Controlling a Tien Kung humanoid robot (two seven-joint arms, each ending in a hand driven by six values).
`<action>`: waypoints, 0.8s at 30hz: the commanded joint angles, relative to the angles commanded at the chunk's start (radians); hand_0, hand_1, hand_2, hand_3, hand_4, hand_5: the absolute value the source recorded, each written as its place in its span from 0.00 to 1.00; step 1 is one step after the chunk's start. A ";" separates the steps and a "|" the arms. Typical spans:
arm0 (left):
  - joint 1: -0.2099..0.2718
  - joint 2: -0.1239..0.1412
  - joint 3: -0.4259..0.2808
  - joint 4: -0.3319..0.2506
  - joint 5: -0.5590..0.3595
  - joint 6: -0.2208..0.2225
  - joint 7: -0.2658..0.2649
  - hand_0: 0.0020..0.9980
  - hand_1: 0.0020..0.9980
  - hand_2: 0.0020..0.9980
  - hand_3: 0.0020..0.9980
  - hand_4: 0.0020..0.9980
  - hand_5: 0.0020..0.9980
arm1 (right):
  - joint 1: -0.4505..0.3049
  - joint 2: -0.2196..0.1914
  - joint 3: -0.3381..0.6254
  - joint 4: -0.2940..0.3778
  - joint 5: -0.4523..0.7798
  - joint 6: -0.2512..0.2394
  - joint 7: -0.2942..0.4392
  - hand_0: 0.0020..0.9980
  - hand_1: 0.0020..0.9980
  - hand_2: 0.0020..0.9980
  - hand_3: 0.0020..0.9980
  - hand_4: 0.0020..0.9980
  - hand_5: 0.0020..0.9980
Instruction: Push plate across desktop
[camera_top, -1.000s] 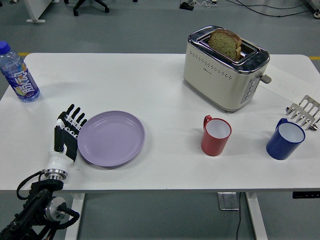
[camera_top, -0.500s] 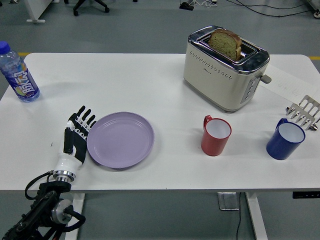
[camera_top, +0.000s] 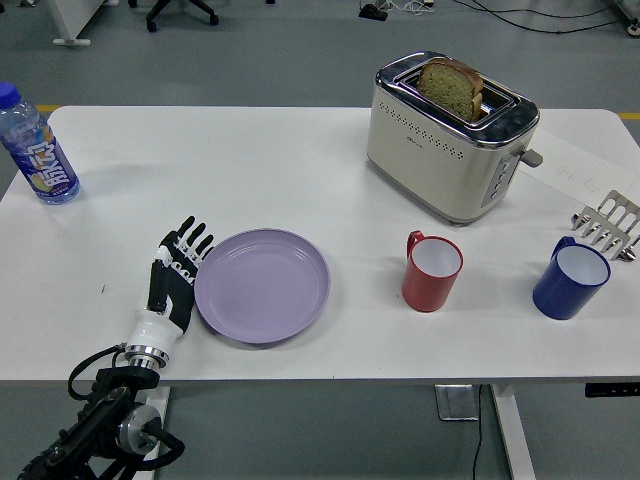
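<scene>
A lilac plate (camera_top: 263, 285) lies flat on the white table (camera_top: 300, 170), left of centre near the front edge. My left hand (camera_top: 177, 270) stands edge-on against the plate's left rim, fingers straight and spread apart, holding nothing. The black forearm comes up from the lower left corner. The right arm is out of view.
A red mug (camera_top: 431, 271) stands just right of the plate. A blue mug (camera_top: 570, 280) and a metal rack (camera_top: 607, 224) are at the far right. A cream toaster (camera_top: 450, 137) with bread stands at the back. A water bottle (camera_top: 36, 148) stands at the far left.
My left hand has moved to the right along the table and the plate has slid right with it, closer to the red mug.
</scene>
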 joint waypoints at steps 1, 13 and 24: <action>0.000 0.000 0.003 0.001 -0.002 0.000 0.000 0.89 0.91 0.95 0.93 0.49 1.00 | -0.001 0.000 0.000 0.000 0.000 0.000 0.000 0.63 0.56 0.66 0.61 0.16 0.32; -0.008 0.000 0.049 0.001 -0.013 0.002 -0.006 0.89 0.91 0.95 0.93 0.49 1.00 | -0.010 -0.002 0.000 0.000 -0.003 0.000 -0.001 0.63 0.56 0.66 0.61 0.16 0.32; -0.024 0.000 0.096 -0.004 -0.038 0.001 -0.011 0.89 0.91 0.95 0.93 0.49 1.00 | -0.008 -0.003 -0.001 0.000 -0.001 0.000 0.000 0.63 0.56 0.66 0.61 0.17 0.32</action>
